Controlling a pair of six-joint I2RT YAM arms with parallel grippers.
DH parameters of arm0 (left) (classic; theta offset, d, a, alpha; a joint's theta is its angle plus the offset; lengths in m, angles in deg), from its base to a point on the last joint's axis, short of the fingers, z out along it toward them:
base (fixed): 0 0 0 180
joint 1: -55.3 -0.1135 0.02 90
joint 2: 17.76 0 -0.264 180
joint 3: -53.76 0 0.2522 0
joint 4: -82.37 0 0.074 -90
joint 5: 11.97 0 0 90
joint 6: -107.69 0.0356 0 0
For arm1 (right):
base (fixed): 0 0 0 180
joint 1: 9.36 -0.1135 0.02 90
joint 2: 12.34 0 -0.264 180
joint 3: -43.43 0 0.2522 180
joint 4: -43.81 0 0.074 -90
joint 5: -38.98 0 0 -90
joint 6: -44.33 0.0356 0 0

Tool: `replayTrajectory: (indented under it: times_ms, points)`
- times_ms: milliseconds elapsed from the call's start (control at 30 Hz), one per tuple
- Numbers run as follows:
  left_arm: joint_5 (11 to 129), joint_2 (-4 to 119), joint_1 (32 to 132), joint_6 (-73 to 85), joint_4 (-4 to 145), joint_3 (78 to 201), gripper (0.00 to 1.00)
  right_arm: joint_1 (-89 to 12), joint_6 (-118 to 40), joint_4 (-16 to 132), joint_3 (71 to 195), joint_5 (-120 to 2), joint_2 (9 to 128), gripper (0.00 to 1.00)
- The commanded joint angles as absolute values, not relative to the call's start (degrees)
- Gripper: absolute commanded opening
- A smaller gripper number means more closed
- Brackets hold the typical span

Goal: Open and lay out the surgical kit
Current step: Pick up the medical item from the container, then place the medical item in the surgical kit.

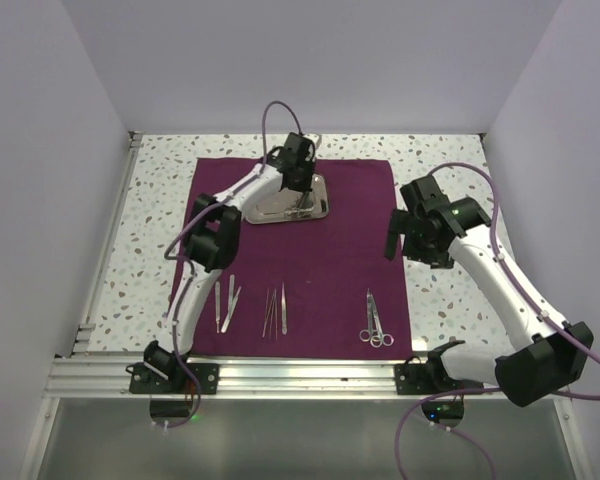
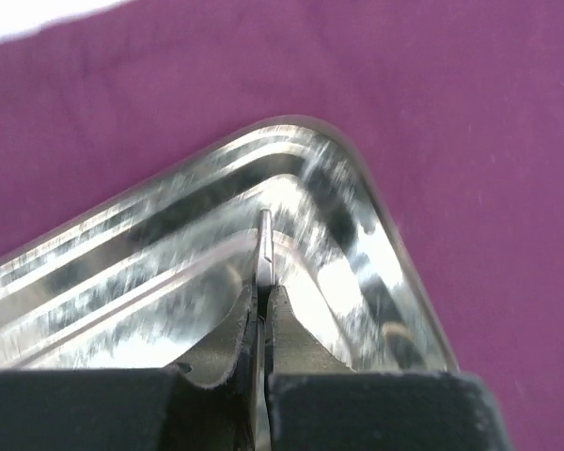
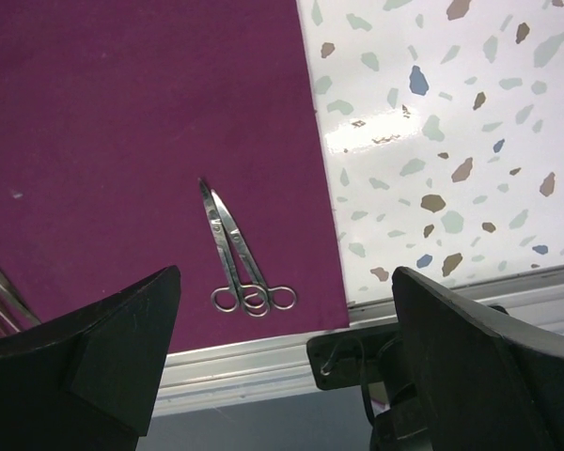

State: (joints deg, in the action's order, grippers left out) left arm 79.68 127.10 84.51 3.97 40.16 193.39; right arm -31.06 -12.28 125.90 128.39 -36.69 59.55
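The dark purple cloth (image 1: 345,235) lies spread flat on the table. The steel tray (image 1: 265,208) sits at its far middle. My left gripper (image 1: 300,185) hangs over the tray and is shut on a thin metal instrument (image 2: 265,246), whose tip points into the tray's corner (image 2: 357,235). Two tweezers (image 1: 225,303), several thin instruments (image 1: 275,310) and two ring-handled clamps (image 1: 375,320) lie in a row along the cloth's near edge. My right gripper (image 1: 392,243) is open and empty above the cloth's right edge, with the clamps (image 3: 240,254) below it.
The terrazzo table top (image 3: 432,141) shows to the right of the cloth (image 3: 122,141). An aluminium rail (image 1: 310,375) runs along the near edge, where both arm bases are bolted. White walls close in the left, far and right sides.
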Motion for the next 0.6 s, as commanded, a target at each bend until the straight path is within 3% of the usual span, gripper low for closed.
replayTrajectory:
  times_ms: [0,267,467,567]
  points:
    - [61.28,120.6,79.22,-4.54,42.24,187.76,0.0,-30.89,-12.62,123.75,128.47,-39.58,56.83,0.99]
    - [54.65,111.98,75.61,-11.13,42.07,188.82,0.0,-30.81,-13.76,123.13,129.09,-41.26,53.93,0.98]
    - [60.61,99.6,79.89,-16.06,42.77,176.79,0.0,-30.72,-15.08,124.1,131.28,-40.3,51.91,0.98]
    - [68.6,91.69,85.42,-22.79,43.21,164.61,0.0,-30.54,-14.38,126.73,134.53,-37.4,51.47,0.98]
